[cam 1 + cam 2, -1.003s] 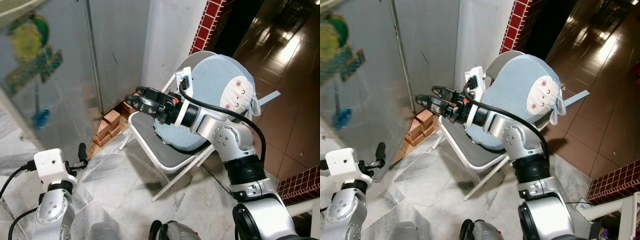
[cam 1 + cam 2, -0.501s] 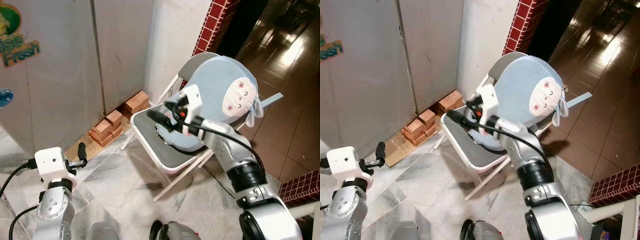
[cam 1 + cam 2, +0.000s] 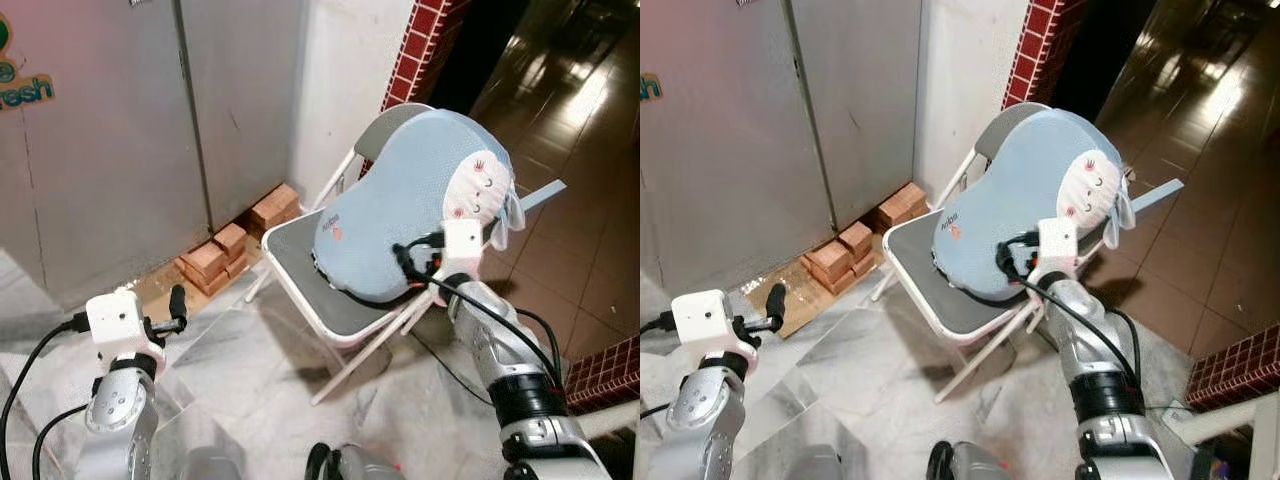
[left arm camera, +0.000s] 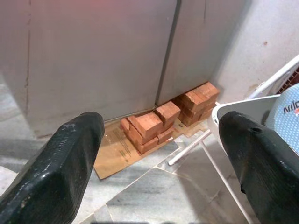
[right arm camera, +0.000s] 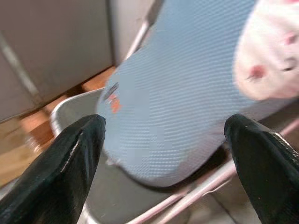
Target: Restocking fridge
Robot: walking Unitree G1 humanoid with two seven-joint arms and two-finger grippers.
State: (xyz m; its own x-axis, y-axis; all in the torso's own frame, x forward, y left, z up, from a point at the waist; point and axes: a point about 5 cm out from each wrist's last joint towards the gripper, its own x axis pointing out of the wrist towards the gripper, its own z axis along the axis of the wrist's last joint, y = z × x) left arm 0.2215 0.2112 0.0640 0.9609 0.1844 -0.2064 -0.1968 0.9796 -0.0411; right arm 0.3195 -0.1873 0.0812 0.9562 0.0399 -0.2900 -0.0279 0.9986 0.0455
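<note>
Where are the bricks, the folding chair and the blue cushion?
bricks [image 4: 148, 127], left wrist view, top of the front brick
folding chair [image 3: 300, 268], left eye view, bare seat
blue cushion [image 3: 405, 195], left eye view, middle of its cover

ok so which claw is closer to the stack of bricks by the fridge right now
Left. The left claw hangs low just in front of the bricks, fingers apart. The right claw is over by the blue cushion on the folding chair.

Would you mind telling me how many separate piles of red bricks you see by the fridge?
2. One pile of bricks sits on the cardboard sheet below the fridge doors; the other pile lies nearer the white wall. Bricks behind them may be hidden.
</note>
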